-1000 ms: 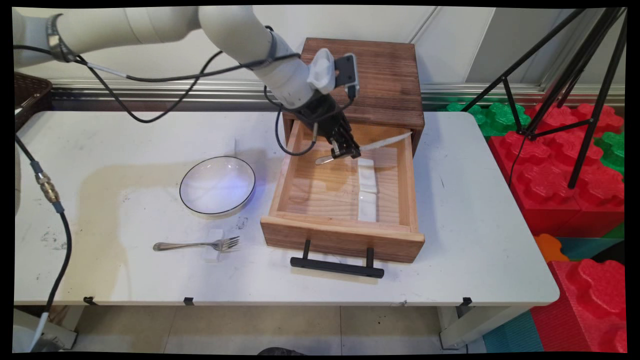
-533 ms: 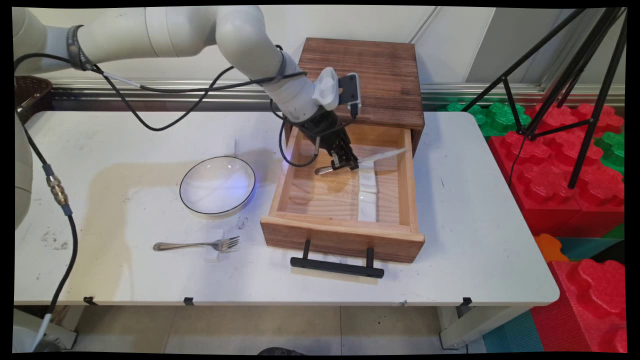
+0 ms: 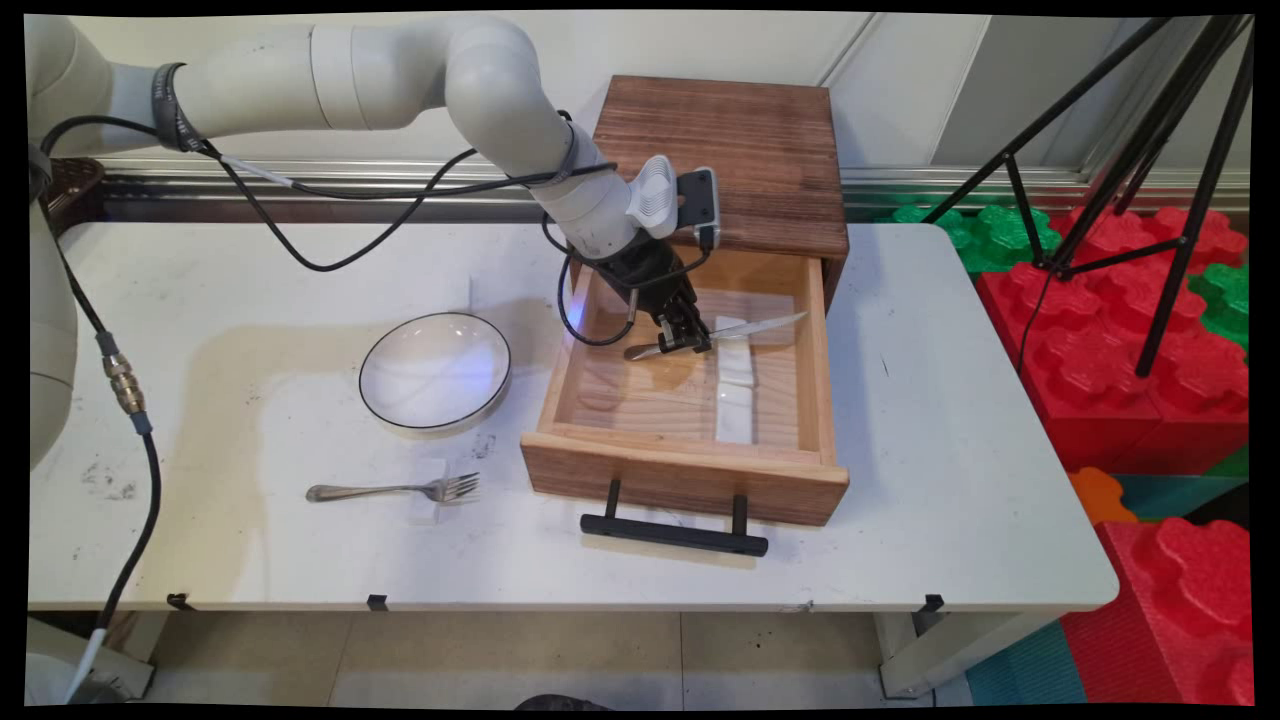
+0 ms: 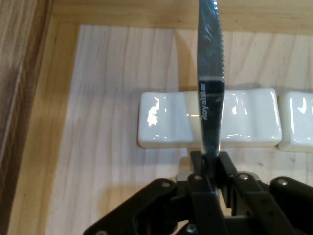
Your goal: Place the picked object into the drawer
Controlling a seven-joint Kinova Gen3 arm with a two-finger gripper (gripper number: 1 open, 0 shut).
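Claw [image 3: 686, 338] clamped on knife [image 3: 745, 328] has sunk lower into drawer [image 3: 690, 470], above white rests [image 3: 736, 385].

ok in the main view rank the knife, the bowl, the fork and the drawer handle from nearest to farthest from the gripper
1. Knife: clamped in the gripper, over the open drawer.
2. Drawer handle: black bar on the drawer's near front; only slightly nearer than the bowl.
3. Bowl: on the table, left of the drawer.
4. Fork: on the table's near left, in front of the bowl.
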